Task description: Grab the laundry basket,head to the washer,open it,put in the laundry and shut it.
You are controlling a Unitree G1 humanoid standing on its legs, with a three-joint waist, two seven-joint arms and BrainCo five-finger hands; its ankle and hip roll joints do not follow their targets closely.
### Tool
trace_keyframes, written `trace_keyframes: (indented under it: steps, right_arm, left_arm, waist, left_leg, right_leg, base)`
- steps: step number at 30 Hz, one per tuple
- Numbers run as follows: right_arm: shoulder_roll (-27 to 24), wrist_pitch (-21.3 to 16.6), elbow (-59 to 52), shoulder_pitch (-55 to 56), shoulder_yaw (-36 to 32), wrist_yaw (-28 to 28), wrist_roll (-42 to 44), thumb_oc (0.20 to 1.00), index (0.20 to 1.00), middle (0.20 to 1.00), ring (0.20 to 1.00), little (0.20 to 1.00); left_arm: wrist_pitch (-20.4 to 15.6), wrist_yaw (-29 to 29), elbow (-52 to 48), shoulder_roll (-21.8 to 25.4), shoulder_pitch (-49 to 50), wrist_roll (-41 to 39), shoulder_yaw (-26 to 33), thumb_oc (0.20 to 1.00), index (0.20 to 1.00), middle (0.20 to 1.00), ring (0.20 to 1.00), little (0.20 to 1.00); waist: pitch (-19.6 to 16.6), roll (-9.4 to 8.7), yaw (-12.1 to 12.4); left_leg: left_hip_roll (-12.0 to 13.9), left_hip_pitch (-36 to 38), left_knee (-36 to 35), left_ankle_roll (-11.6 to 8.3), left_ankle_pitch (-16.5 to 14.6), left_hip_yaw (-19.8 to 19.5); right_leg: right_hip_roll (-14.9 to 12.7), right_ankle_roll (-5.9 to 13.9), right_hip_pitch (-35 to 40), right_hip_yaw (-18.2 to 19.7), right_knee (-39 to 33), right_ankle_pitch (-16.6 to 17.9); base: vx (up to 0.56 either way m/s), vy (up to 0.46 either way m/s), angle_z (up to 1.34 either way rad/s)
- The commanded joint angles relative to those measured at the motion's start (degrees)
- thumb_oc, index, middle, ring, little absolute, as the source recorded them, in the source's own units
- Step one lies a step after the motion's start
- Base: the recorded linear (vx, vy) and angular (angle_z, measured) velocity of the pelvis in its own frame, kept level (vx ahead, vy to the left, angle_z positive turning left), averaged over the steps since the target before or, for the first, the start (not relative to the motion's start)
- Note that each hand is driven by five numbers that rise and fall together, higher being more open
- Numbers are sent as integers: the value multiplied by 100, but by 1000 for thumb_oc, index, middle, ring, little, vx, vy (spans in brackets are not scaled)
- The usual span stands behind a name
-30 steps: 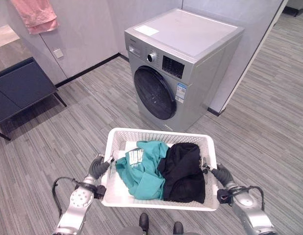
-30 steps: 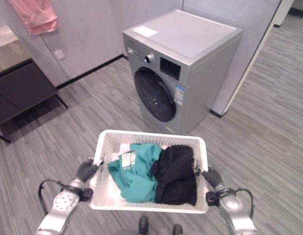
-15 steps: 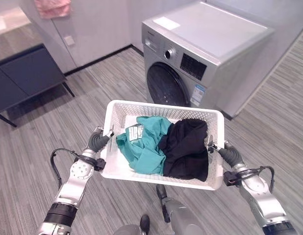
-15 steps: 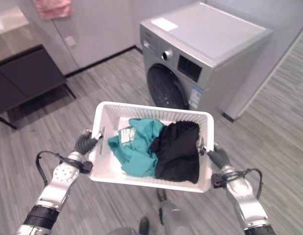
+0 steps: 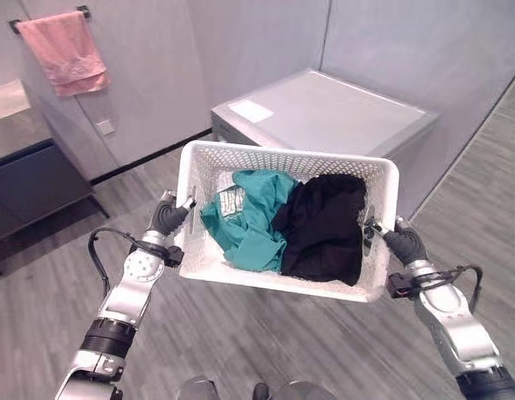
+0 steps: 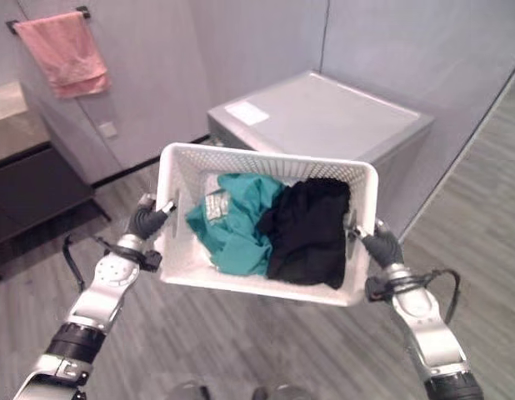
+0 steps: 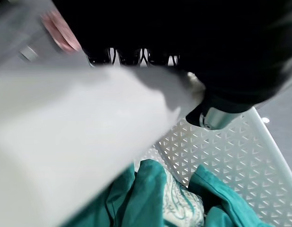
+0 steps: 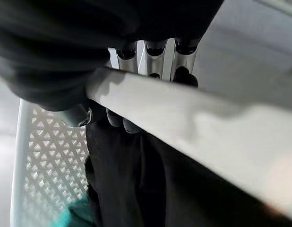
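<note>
Robot hand on our left (image 5: 166, 217) curls round one end rim of the laundry basket (image 5: 209, 163); our right robot hand (image 5: 405, 245) clamps the opposite rim. We hold the basket raised, teal garment (image 5: 249, 221) beside black garment (image 5: 324, 229) inside, just before the washer (image 5: 324, 112). Pink towel (image 5: 64, 52) hangs on the wall.

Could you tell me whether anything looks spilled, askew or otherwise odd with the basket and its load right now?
Nothing stands out. The white laundry basket is held by its two ends, left hand and right hand curled round the rim. The teal garment and black garment lie inside, nothing hanging over. The washer stands just beyond it.
</note>
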Motion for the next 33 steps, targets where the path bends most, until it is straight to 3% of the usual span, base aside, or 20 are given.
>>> trace_keyframes:
  steps: [1, 2, 4, 7, 8, 9, 10, 12, 13, 14, 15, 17, 18, 19, 20, 22, 26, 29, 31, 33]
  right_arm:
    - [-46, -1421, -1157, -385, -948, 249, 1048, 200, 200, 200, 200, 200]
    - [-45, -1419, -1157, -385, -944, 249, 1048, 200, 200, 200, 200, 200]
    - [-210, -1514, -1149, -637, -999, 282, 1074, 200, 200, 200, 200, 200]
    - [-419, -1519, -986, -1123, -832, 204, 1017, 200, 200, 200, 200, 200]
    - [-432, -1412, -665, -1616, -470, 81, 893, 200, 200, 200, 200, 200]
    - [-428, -1369, -601, -1776, -333, 64, 863, 200, 200, 200, 200, 200]
    - [-429, -1373, -589, -1792, -331, 61, 863, 200, 200, 200, 200, 200]
    - [-339, -1219, -391, -2162, -19, 1, 689, 200, 200, 200, 200, 200]
    - [-335, -1224, -375, -2184, -10, -2, 687, 200, 200, 200, 200, 200]
    - [-312, -1131, -187, -2537, 281, -9, 653, 200, 200, 200, 200, 200]
    - [-310, -1133, -178, -2553, 290, -10, 653, 200, 200, 200, 200, 200]
    - [-316, -1103, 64, -2807, 455, -73, 603, 200, 200, 200, 200, 200]
    - [-384, -1067, 368, -3097, 625, -165, 581, 200, 200, 200, 200, 200]
    - [-451, -1028, 512, -3201, 671, -151, 589, 200, 200, 200, 200, 200]
    - [-453, -1036, 533, -3223, 683, -148, 594, 200, 200, 200, 200, 200]
    - [-642, -961, 1027, -3523, 921, -151, 726, 200, 200, 200, 200, 200]
    - [-798, -940, 1542, -3818, 1226, -171, 988, 200, 200, 200, 200, 200]
    - [-995, -919, 1607, -3838, 1151, -237, 1072, 200, 200, 200, 200, 200]
    - [-1384, -946, 1590, -3633, 839, -279, 1246, 200, 200, 200, 200, 200]
    - [-1438, -920, 1498, -3524, 736, -282, 1261, 200, 200, 200, 200, 200]
  left_arm:
    - [72, 733, 493, 755, 147, -65, 885, 200, 200, 200, 200, 200]
    - [72, 732, 494, 756, 150, -66, 887, 200, 200, 200, 200, 200]
    - [14, 827, 626, 1000, 167, -41, 1033, 200, 200, 200, 200, 200]
    - [-53, 913, 616, 1177, 63, -9, 1053, 200, 200, 200, 200, 200]
    - [-150, 949, 524, 1292, -360, -45, 850, 200, 200, 200, 200, 200]
    - [-206, 1013, 559, 1274, -520, -78, 760, 200, 200, 200, 200, 200]
    - [-215, 1017, 577, 1277, -540, -80, 751, 200, 200, 200, 200, 200]
    - [-221, 1090, 654, 1395, -912, -129, 509, 200, 200, 200, 200, 200]
    - [-226, 1092, 666, 1404, -925, -132, 508, 200, 200, 200, 200, 200]
    - [-211, 1169, 729, 1607, -1041, -185, 469, 200, 200, 200, 200, 200]
    - [-212, 1168, 731, 1613, -1042, -187, 477, 200, 200, 200, 200, 200]
    - [-172, 1182, 731, 1815, -1095, -191, 478, 200, 200, 200, 200, 200]
    - [-151, 1162, 769, 1976, -1275, -241, 357, 200, 200, 200, 200, 200]
    - [-144, 1119, 803, 2049, -1298, -274, 335, 200, 200, 200, 200, 200]
    - [-146, 1117, 810, 2052, -1302, -279, 339, 200, 200, 200, 200, 200]
    - [-175, 992, 920, 2317, -1402, -446, 313, 200, 200, 200, 200, 200]
    - [-181, 919, 1331, 2580, -1685, -756, 264, 200, 200, 200, 200, 200]
    - [-194, 909, 1554, 2559, -1998, -883, 116, 200, 200, 200, 200, 200]
    - [-202, 800, 1737, 2362, -2362, -1017, -176, 200, 200, 200, 200, 200]
    - [-182, 794, 1660, 2325, -2368, -1048, -158, 200, 200, 200, 200, 200]
  waist:
    - [-678, -215, 171]
    - [-696, -217, 167]
    - [-700, -110, 317]
    - [-726, -29, 433]
    - [-837, 73, 565]
    - [-869, 90, 626]
    - [-856, 66, 640]
    - [-937, 62, 745]
    - [-935, 45, 781]
    - [-917, 97, 907]
    - [-916, 92, 927]
    - [-841, 141, 1008]
    - [-783, 179, 1053]
    - [-769, 190, 991]
    - [-762, 199, 967]
    - [-810, 189, 906]
    - [-841, 45, 887]
    - [-807, -54, 890]
    - [-726, -148, 814]
    - [-670, -152, 811]
  left_leg:
    - [110, 545, -1401, -477, 782, -420]
    - [114, 585, -1465, -481, 780, -411]
    - [95, 335, -2293, -653, 1118, -1134]
    - [-10, 153, -2219, -754, 1130, -1600]
    - [-230, 79, -1566, -740, 752, -1291]
    - [-477, 103, -1327, -679, 515, -1354]
    - [-521, 79, -1245, -656, 467, -1333]
    - [-887, 303, -1145, -401, 153, -1014]
    - [-893, 307, -1145, -390, 148, -966]
    - [-1063, 500, -1213, -187, 65, -724]
    - [-1061, 507, -1228, -184, 71, -696]
    - [-1089, 743, -1385, -83, 30, -416]
    - [-1106, 870, -1482, -46, -32, -79]
    - [-1131, 933, -1561, -38, -21, 3]
    - [-1120, 947, -1580, -47, -20, -18]
    - [-1160, 1147, -1823, -96, 14, 182]
    - [-1230, 1304, -1884, -108, -54, 319]
    - [-1301, 1269, -1685, -99, -187, 367]
    - [-1359, 1057, -914, -256, -444, 386]
    - [-1328, 883, -341, -322, -408, 383]
  right_leg:
    - [-698, -1074, 628, 695, -1921, -268]
    - [-699, -1073, 639, 696, -1928, -296]
    - [-573, -1067, 775, 1158, -1887, -470]
    - [-588, -997, 929, 1575, -1828, -598]
    - [-1054, -759, 1172, 1689, -1823, -626]
    - [-1300, -641, 1183, 1766, -1774, -571]
    - [-1340, -620, 1191, 1783, -1778, -584]
    - [-1817, -375, 1031, 1728, -1421, -172]
    - [-1829, -365, 1000, 1778, -1400, -181]
    - [-2077, -377, 644, 1614, -913, 386]
    - [-2075, -375, 617, 1647, -893, 382]
    - [-2176, -476, 338, 1173, -473, 545]
    - [-2319, -506, 278, 101, -387, 394]
    - [-2204, -535, 250, -279, -435, 255]
    - [-2195, -544, 272, -309, -439, 241]
    - [-1626, -583, 380, -791, -1117, -155]
    - [-935, -678, 335, -427, -1760, -77]
    - [-935, -704, 468, -305, -1962, -32]
    - [-939, -789, 750, -279, -2154, -44]
    - [-949, -821, 874, -331, -2208, -47]
  base:
    - [258, 282, -84]
    - [135, 180, -52]
    - [262, 305, -63]
    - [313, 495, -101]
    - [483, 912, -89]
    - [403, 791, -37]
    - [217, 552, -42]
    - [195, 514, -43]
    - [133, 478, -42]
    - [73, 312, -65]
    - [99, 442, -101]
    - [42, 340, -101]
    - [39, 387, -74]
    - [38, 275, -68]
    - [55, 137, -20]
    - [114, 127, 9]
    - [110, 21, -22]
    - [94, -20, -21]
    - [129, -66, 22]
    - [57, -53, 48]
